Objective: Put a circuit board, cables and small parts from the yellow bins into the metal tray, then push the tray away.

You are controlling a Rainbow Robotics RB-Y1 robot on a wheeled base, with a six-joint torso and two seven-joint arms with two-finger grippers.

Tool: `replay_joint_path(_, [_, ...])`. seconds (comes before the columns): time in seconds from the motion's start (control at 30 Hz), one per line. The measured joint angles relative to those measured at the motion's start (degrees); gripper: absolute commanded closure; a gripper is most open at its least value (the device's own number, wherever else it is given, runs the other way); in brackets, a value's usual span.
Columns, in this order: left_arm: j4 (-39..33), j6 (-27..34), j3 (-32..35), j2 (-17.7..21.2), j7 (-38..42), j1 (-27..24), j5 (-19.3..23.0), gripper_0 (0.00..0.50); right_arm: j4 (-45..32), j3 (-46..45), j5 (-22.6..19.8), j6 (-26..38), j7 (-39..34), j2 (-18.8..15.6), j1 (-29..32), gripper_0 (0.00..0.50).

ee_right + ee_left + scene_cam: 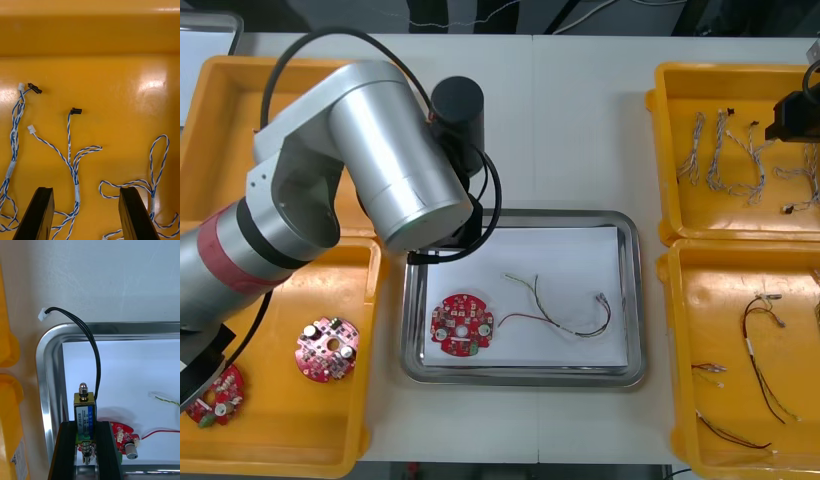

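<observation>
Reaching in from the near left corner, the left arm (380, 150) lies across both left bins and bends down over the tray's far left corner.
- The left gripper (86, 427) is clamped on a small metal part (84, 410), held upright above the tray's left side, close to its wall. A black cable (88, 337) arches from the part out over the rim, and its white plug (42, 314) hangs above the table (112, 277).
- The right gripper (85, 191) sits low over the far right bin with its fingers spread. Nothing is gripped; a blue and white cable (71, 150) lies below the gap.

Containers:
- Near left bin (280, 440): two boards (327, 350), lying apart. The one toward the near corner is partly under the arm.
- Near right bin (680, 350): several thin cables (760, 370), dark and red, loose and spread out.
- Tray (520, 378): set between the bins, white inside. It holds one board (461, 323) at its left and a red and yellow cable (565, 305) curled to the right, one end close to the board.
- Far left bin (210, 130): mostly covered by the arm, so its contents cannot be told.
- Far right bin (670, 150): blue and white cables (725, 150), side by side.
</observation>
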Motion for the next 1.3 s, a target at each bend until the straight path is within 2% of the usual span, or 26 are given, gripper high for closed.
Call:
replay_joint_path(0.17, [3.03,-2.81,-3.83,-0.36,0.01,0.00,-1.75,0.500,2.89,0.00,-0.02,-1.11,0.00,0.98,-0.01,0.000])
replay_joint_path(0.6, [9.99,-8.81,-9.63,-1.25,0.26,0.00,-3.12,0.500,9.44,0.00,-0.32,-2.25,0.00,2.44,-1.57,0.000])
replay_joint_path(0.9, [10.84,-12.71,-10.25,-1.36,1.37,0.95,-6.07,0.500,15.23,0.00,-0.31,-1.01,0.00,2.54,-6.47,0.000])
replay_joint_path(1.2, [10.84,-12.84,-10.25,-1.36,1.42,1.07,-6.34,0.497,17.22,0.00,-0.27,-1.01,0.02,3.37,-7.10,0.000])
replay_joint_path(1.27, [10.84,-12.84,-10.25,-1.36,1.43,1.10,-6.37,0.409,18.14,0.00,-0.27,-1.01,0.02,3.86,-7.13,0.000])
replay_joint_path(1.3, [10.84,-12.84,-10.26,-1.36,1.43,1.11,-6.43,0.253,18.61,0.00,-0.26,-1.02,0.02,4.09,-7.13,0.000])
